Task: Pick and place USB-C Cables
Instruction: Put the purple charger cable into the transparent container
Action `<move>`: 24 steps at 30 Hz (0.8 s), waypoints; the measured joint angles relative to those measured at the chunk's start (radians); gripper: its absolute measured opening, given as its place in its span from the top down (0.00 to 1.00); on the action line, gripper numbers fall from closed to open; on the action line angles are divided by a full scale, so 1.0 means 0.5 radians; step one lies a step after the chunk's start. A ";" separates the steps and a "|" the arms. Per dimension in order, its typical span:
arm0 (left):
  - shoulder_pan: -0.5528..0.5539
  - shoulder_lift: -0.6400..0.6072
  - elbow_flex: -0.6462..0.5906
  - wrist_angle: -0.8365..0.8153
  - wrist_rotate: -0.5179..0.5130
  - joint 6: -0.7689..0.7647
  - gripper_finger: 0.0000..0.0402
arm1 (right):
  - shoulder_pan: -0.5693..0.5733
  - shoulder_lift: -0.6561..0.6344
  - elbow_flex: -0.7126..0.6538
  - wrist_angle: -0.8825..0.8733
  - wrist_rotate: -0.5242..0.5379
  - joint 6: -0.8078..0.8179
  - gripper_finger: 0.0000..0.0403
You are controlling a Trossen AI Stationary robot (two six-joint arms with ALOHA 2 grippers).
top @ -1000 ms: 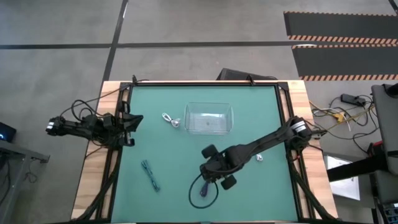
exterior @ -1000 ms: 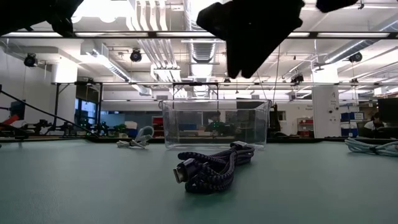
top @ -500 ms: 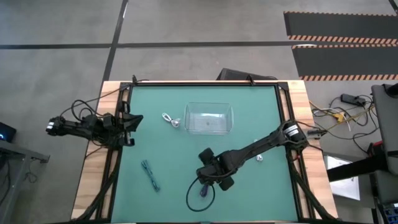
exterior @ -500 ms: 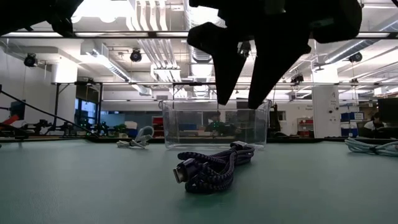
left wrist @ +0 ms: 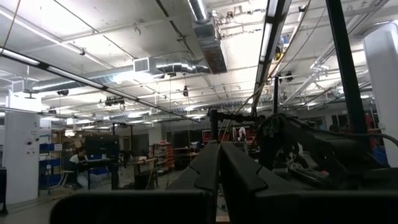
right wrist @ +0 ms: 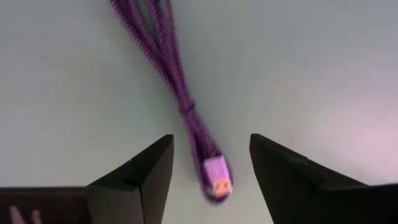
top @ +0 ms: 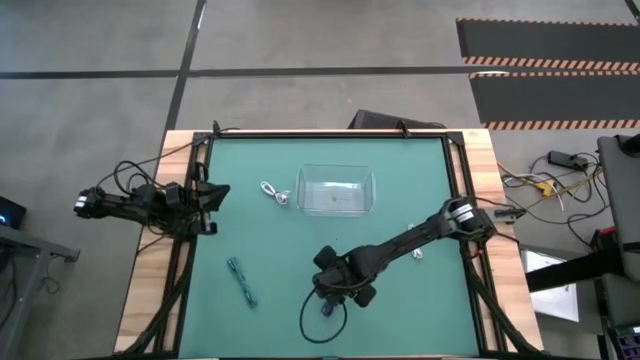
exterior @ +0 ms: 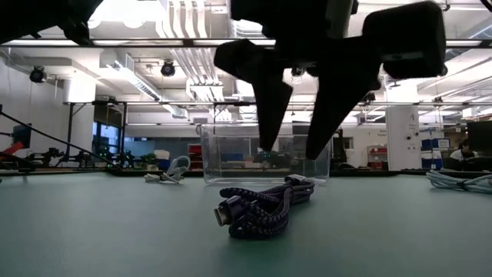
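- The right gripper is held spread open directly above the dark braided cable, a finger at each side of its plug, not touching.
- That cable is laid near the table's front edge.
- A teal-grey cable is laid to its left.
- Behind, a clear bin is placed, with a white cable beside it.
- The left gripper is parked at the left edge, fingers pressed together.

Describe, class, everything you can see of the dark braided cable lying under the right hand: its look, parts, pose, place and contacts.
The dark braided cable is a short bundle folded into several strands, woven in a fabric-like sheath that looks purplish in the right wrist view. A small plug ends one strand. It lies flat on the green table, near the front edge, in front of the clear bin. The right hand hangs open just above it, fingers straddling it; nothing but the table touches it.
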 joint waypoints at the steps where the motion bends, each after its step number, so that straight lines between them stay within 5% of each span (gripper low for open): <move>1: 0.001 0.000 0.000 0.000 0.000 0.000 1.00 | 0.000 0.007 0.000 0.016 -0.001 0.000 0.50; 24: 0.001 0.000 0.000 -0.001 -0.002 -0.001 1.00 | -0.005 0.168 0.000 0.063 -0.066 -0.028 0.50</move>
